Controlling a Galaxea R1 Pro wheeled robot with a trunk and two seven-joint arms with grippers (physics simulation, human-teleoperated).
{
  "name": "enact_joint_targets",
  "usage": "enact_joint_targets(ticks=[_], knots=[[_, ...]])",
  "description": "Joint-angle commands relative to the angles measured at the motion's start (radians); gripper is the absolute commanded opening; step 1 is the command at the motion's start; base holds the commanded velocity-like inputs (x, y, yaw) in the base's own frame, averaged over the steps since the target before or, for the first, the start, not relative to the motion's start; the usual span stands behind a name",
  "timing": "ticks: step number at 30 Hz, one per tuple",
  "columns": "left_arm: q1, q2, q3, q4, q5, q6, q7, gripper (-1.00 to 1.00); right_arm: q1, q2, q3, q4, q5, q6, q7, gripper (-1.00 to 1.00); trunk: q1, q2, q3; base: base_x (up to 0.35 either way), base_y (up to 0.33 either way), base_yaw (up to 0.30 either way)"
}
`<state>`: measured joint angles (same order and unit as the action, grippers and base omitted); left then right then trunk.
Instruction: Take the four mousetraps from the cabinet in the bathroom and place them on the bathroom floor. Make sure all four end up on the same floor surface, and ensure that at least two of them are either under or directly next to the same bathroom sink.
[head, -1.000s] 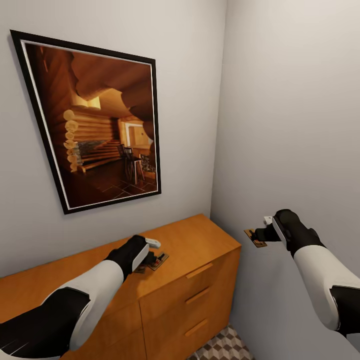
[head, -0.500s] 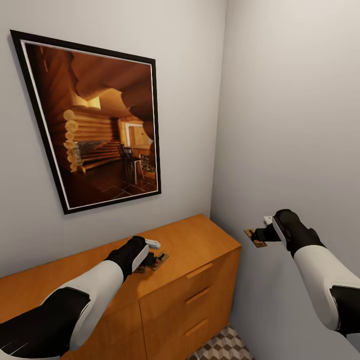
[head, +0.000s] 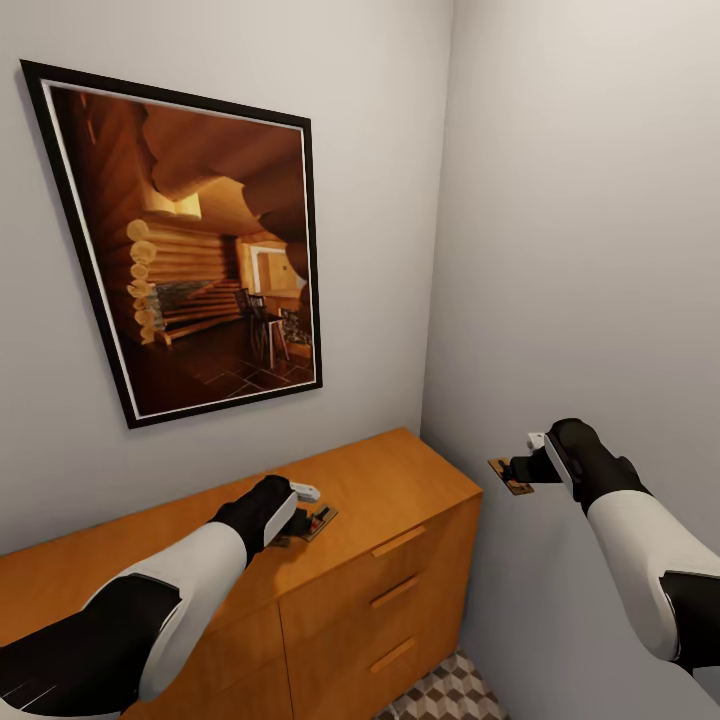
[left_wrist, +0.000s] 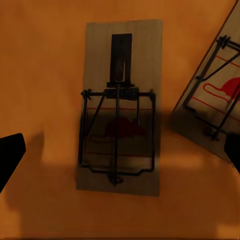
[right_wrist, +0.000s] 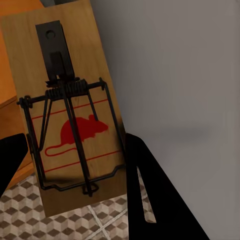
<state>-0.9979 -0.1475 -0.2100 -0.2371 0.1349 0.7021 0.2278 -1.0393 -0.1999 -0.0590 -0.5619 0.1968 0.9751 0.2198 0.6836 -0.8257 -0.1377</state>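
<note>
The open left gripper (head: 300, 510) hovers above a mousetrap (left_wrist: 119, 107), long axis probably along its fingers; the right gripper (head: 522, 468) clamps another mousetrap (right_wrist: 72, 115).

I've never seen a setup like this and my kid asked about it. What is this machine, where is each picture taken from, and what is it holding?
It is a simulated two-armed robot. One picture looks down from its head; the other two come from cameras by each hand. The left hand hovers open over a mousetrap lying on the orange cabinet, with a second mousetrap beside it. The right hand holds another mousetrap in the air, off the cabinet's side, above the patterned floor. A framed picture hangs on the wall.
</note>
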Motion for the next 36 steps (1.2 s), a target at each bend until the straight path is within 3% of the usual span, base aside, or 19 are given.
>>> enact_joint_targets(ticks=[1,36], knots=[[-0.001,0.000,-0.006,0.000,0.010,0.004,0.007,1.00,-0.001,0.000,-0.004,-0.001,0.011,0.003,0.009,-1.00,0.000,-0.001,-0.002,0.000,0.000,0.000],[-0.001,0.000,-0.006,0.004,0.008,0.004,0.007,1.00,-0.001,0.000,-0.004,-0.001,0.010,0.003,0.009,-1.00,0.000,-0.001,-0.002,0.000,0.000,0.000]])
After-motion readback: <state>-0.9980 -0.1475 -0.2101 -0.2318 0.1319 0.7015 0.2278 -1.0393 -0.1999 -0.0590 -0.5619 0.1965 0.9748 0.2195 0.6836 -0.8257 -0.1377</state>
